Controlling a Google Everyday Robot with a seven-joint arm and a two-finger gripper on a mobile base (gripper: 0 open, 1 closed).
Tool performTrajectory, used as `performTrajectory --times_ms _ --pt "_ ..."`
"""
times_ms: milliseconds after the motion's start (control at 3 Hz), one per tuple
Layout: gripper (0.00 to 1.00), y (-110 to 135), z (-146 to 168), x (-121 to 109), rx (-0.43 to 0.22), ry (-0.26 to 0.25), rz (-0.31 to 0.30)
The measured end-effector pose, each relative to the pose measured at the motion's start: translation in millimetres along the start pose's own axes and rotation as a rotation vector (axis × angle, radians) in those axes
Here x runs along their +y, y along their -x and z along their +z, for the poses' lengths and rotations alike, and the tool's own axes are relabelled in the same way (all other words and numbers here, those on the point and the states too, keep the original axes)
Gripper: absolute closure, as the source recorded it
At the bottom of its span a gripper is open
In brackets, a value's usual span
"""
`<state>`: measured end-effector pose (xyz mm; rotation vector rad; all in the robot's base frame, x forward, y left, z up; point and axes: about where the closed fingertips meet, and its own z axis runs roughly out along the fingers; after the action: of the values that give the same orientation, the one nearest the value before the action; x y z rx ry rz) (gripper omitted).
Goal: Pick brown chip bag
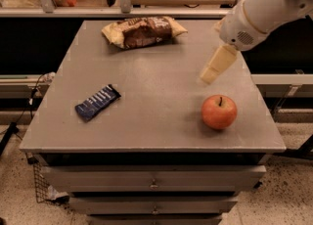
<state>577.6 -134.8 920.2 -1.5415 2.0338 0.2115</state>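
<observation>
The brown chip bag [143,31] lies flat at the far edge of the grey table [146,126], left of centre; it has a dark brown middle and pale cream ends. My gripper [210,74] hangs from the white arm [264,9] that comes in from the upper right. It is above the table's right half, just above and left of the red apple [219,112]. It is well to the right of the bag and nearer the front, holding nothing that I can see.
A small dark blue snack bar wrapper [97,101] lies on the table's left side near the front. Drawers [154,185] sit under the tabletop. A counter with rails [146,11] runs behind the table.
</observation>
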Motion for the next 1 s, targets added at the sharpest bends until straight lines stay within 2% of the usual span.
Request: performTrajectory --times_ms 333,667,1000 --pt "0.0 39 61 -42 -0.146 0.003 0.03" --pt "0.0 86 110 -83 -0.308 -0.029 0.03" --pt "0.0 118 126 -116 -0.401 -0.076 0.009"
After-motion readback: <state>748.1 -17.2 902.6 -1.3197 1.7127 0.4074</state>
